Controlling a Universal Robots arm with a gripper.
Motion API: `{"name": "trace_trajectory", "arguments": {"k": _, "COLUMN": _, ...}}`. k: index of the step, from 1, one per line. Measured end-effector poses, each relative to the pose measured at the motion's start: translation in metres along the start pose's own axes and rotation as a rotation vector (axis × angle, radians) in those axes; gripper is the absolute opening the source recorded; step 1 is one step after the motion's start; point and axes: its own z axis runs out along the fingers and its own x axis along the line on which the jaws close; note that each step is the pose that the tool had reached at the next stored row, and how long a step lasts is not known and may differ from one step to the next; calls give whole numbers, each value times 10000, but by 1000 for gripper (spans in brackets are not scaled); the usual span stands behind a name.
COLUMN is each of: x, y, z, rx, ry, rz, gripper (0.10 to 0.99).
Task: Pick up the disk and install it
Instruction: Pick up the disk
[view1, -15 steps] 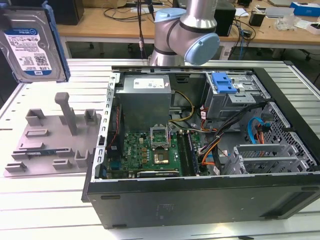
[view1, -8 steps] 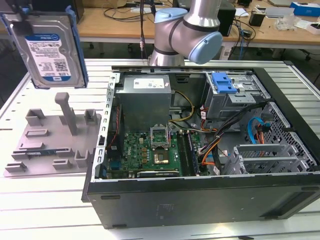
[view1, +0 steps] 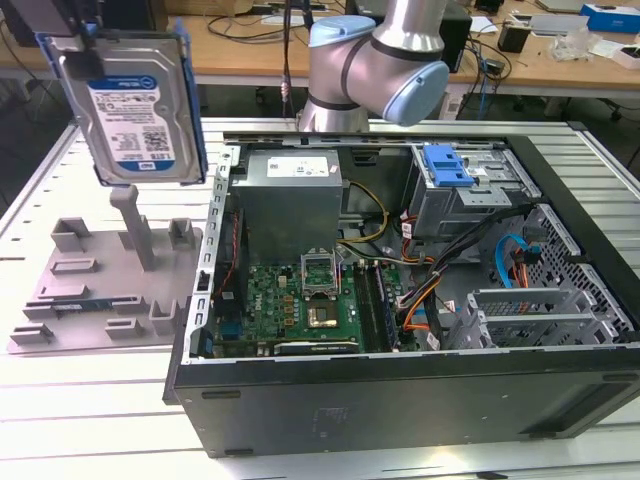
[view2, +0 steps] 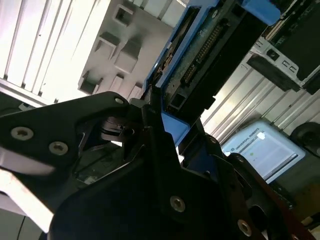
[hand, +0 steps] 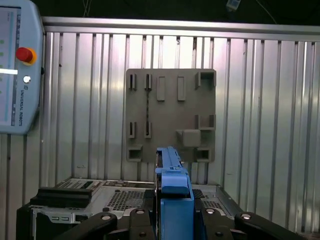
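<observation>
the claw (hand: 172, 220) is pinched onto the disk (view1: 135, 105), its black fingers (hand: 135, 220) pressed against either side of the bright blue carrier frame, and in the first wrist view the blue edge of the frame stands up between them. in the exterior view the disk hangs in the air at the exterior view's left, roughly upright and a little tilted, with its white-and-blue label facing the camera and the blue frame running along its edges. it is held above the grey fixture plate (view1: 100, 290), which lies flat on the ribbed metal worktop (view1: 90, 420) just beside the open computer case (view1: 400, 400). the first wrist view looks along the disk's edge towards that plate (hand: 170, 100) and its raised slots and blocks. in the second wrist view the disk (view2: 210, 45) shows its connector edge, clamped in the dark claw body. inside the case lie a green motherboard (view1: 300, 300), a grey metal box with a white sticker (view1: 290, 195), a bundle of cables, and a drive cage with a blue latch tab (view1: 445, 165). the disk is outside the case, well apart from that cage. the grey and pale blue arm (view1: 380, 60) rises behind the case. a teach pendant (hand: 17, 65) rests on the worktop beside the plate.
</observation>
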Motion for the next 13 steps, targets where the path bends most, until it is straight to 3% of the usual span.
{"name": "trace_trajectory", "arguments": {"k": 6, "x": 101, "y": -217, "z": 2, "rx": 0, "ry": -1, "rz": -3, "gripper": 369}}
{"name": "trace_trajectory", "arguments": {"k": 9, "x": 173, "y": -360, "z": 3, "rx": -1, "ry": 0, "rz": -2, "gripper": 369}}
{"name": "trace_trajectory", "arguments": {"k": 13, "x": 232, "y": -483, "z": 5, "rx": 0, "ry": -1, "rz": -2, "gripper": 369}}
